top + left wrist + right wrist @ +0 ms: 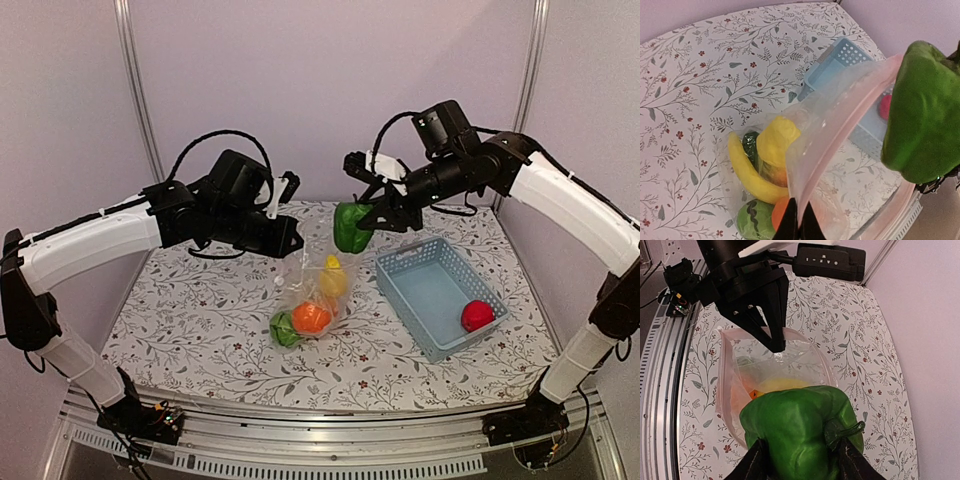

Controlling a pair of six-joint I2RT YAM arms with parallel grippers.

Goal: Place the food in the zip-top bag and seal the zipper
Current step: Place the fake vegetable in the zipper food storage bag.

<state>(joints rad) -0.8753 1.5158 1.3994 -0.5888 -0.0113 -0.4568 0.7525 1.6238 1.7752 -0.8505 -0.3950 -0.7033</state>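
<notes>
Alignment for the drop above the floral-patterned bench [190,320]: the green plastic toy pepper [351,228], grasped between the half-spread fingers of the right gripper [802,462], hung at 2 o'clock of the raised mouth of the clear crinkly zip-top bag [305,295] in the top view. The left gripper [293,243], clenched tight, pinched the pale pink zipper strip [840,130] and held the mouth open. The bag's long axis ran 12 to 6.

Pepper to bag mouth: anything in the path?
Nothing visible. The right gripper holds the green pepper close by the zip-top bag, whose mouth is open. The left gripper pinches the rim at the edge of the opening, not across it. The fruit inside lies low.
</notes>
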